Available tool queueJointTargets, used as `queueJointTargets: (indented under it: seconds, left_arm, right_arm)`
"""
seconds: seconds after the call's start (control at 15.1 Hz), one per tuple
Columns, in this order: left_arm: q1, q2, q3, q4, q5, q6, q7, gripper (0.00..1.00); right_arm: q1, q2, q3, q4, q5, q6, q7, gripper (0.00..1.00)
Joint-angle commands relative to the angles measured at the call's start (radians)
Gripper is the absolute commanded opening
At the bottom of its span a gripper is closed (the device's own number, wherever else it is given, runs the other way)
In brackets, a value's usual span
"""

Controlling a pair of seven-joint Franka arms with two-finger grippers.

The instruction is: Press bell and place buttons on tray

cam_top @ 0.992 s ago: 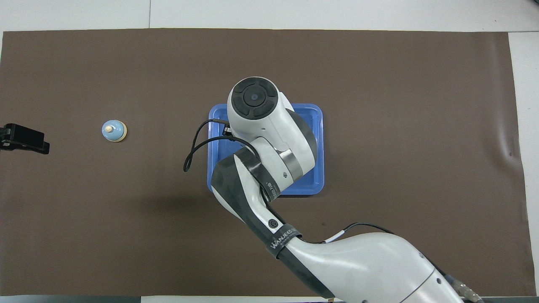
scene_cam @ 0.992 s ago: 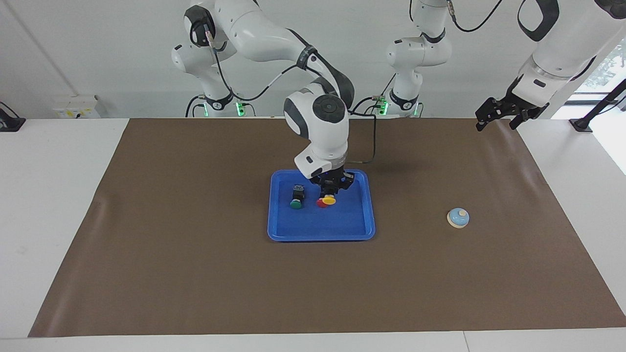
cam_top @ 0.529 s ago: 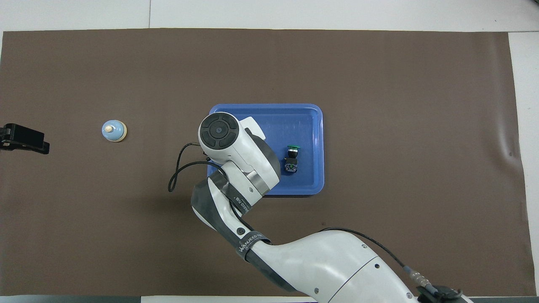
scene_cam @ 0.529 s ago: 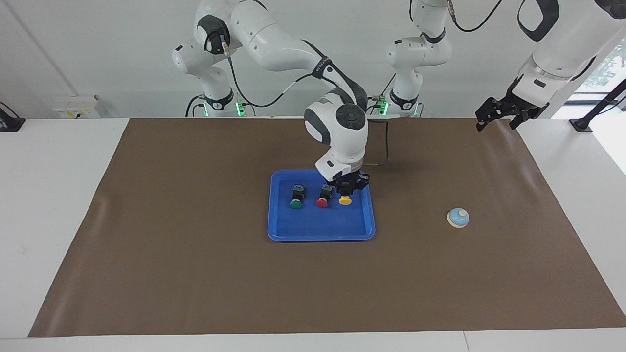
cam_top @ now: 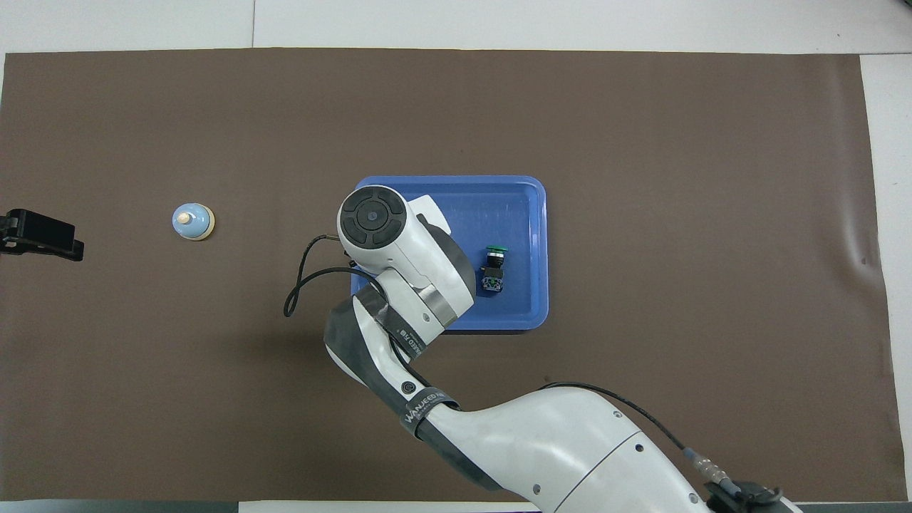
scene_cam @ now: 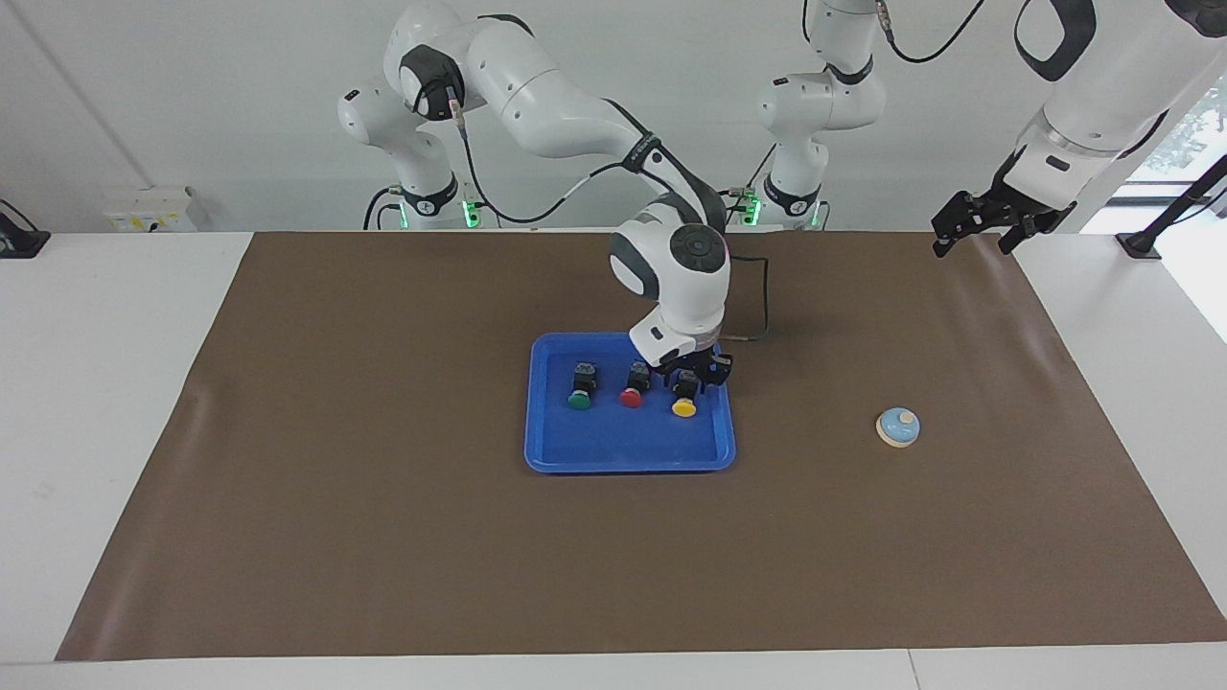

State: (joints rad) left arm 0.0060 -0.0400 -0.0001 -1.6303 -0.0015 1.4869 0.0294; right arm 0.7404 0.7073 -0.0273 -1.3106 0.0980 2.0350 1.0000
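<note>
The blue tray [scene_cam: 628, 467] lies mid-mat, with three buttons in a row in it. The green button [scene_cam: 581, 388] is toward the right arm's end, the red button [scene_cam: 633, 387] is in the middle, and the yellow button [scene_cam: 683, 402] is toward the left arm's end. My right gripper [scene_cam: 692, 379] stands low over the yellow button, open, its fingers on either side of the black body. In the overhead view the right arm hides all but the green button [cam_top: 494, 267] on the tray [cam_top: 539, 249]. The bell [scene_cam: 898, 426] [cam_top: 193, 221] sits on the mat toward the left arm's end.
My left gripper [scene_cam: 971, 247] [cam_top: 43, 239] waits open and empty, raised over the mat's edge at the left arm's end. A brown mat [scene_cam: 383, 537] covers the table. A black cable [scene_cam: 757, 307] hangs from the right wrist beside the tray.
The right gripper carried the yellow button from beside the red one toward the left arm's end of the tray, set it down and opened. The left arm has not moved.
</note>
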Motion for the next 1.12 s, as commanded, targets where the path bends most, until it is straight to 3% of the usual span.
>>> queueJointTargets:
  seconds: [0.0,0.26,0.73,1.06]
  left_arm:
    - [0.002,-0.003,0.002,0.010,-0.012,-0.016,-0.005,1.00]
    - [0.002,-0.003,0.003,0.010,-0.012,-0.016,-0.005,1.00]
    - [0.002,-0.003,0.002,0.010,-0.012,-0.016,-0.005,1.00]
    - [0.002,-0.003,0.003,0.012,-0.012,-0.016,-0.003,1.00]
  right_arm:
    - [-0.033,-0.080,-0.011,0.008,0.023,-0.108,0.019,1.00]
    - [-0.191,-0.185,-0.008,0.001,0.019,-0.180,-0.032,1.00]
    - [-0.447,-0.325,-0.014,0.001,0.003,-0.442,-0.564,1.00]
    - [-0.585,-0.411,-0.013,0.001,-0.112,-0.542,-0.954,1.00]
